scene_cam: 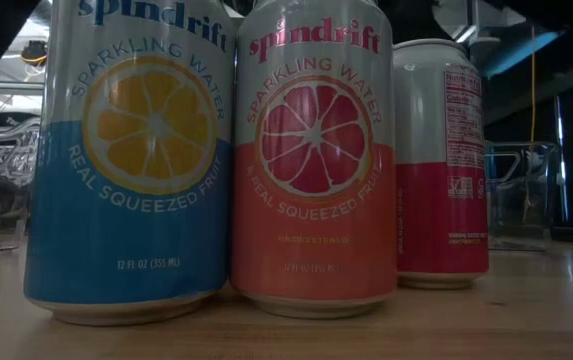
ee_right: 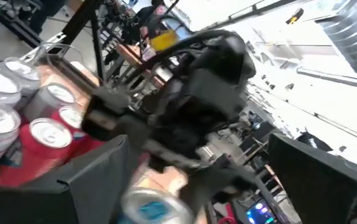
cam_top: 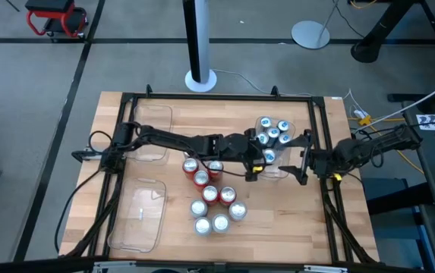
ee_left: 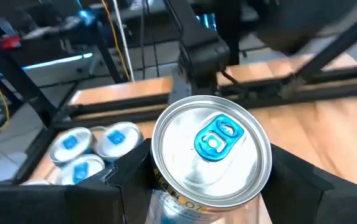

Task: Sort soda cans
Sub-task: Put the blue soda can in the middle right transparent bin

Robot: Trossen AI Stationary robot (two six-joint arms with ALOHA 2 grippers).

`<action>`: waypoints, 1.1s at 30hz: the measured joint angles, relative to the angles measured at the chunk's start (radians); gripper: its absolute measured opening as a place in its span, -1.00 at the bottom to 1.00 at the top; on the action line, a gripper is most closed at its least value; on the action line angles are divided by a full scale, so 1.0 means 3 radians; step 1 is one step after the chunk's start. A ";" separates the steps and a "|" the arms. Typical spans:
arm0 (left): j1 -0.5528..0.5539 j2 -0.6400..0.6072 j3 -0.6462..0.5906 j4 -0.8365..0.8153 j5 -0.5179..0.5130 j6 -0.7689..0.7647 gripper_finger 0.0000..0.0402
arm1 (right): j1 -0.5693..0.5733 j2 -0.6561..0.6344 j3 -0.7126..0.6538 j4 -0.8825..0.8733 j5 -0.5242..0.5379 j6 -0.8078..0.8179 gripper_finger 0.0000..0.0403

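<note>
On the wooden counter [cam_top: 164, 227], the left arm is reaching across and its gripper [ee_left: 209, 180] is gripping a blue-tabbed can [ee_left: 210, 149] between both fingers [ee_left: 303, 186], just beside the tray [cam_top: 297, 125] of blue cans [cam_top: 272, 130]. The right gripper [cam_top: 305, 157] is waiting nearby, fingers spread wide and empty. Next, it seems, comes lowering the can into the tray and letting go. The high view is showing the unsorted cluster [cam_top: 211, 197]; only the low view is showing labels [scene_cam: 311, 150].

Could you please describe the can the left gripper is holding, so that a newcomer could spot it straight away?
Find the clear tray of blue-tabbed cans on the table's right side. At its near edge, the left gripper clamps one can, opposite the open right gripper. It has a blue tab like the tray's cans, but it alone sits between dark fingers.
</note>
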 joint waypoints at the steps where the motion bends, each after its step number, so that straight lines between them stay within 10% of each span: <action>1: -0.0007 0.0000 -0.0001 -0.0033 0.0013 -0.0005 0.14 | -0.0001 0.0001 0.0033 -0.0014 0.0016 -0.0013 0.89; 33: 0.0152 0.0004 -0.0067 -0.1094 0.0413 -0.0486 0.14 | -0.0003 0.0010 0.0074 -0.0481 0.0404 0.0009 0.89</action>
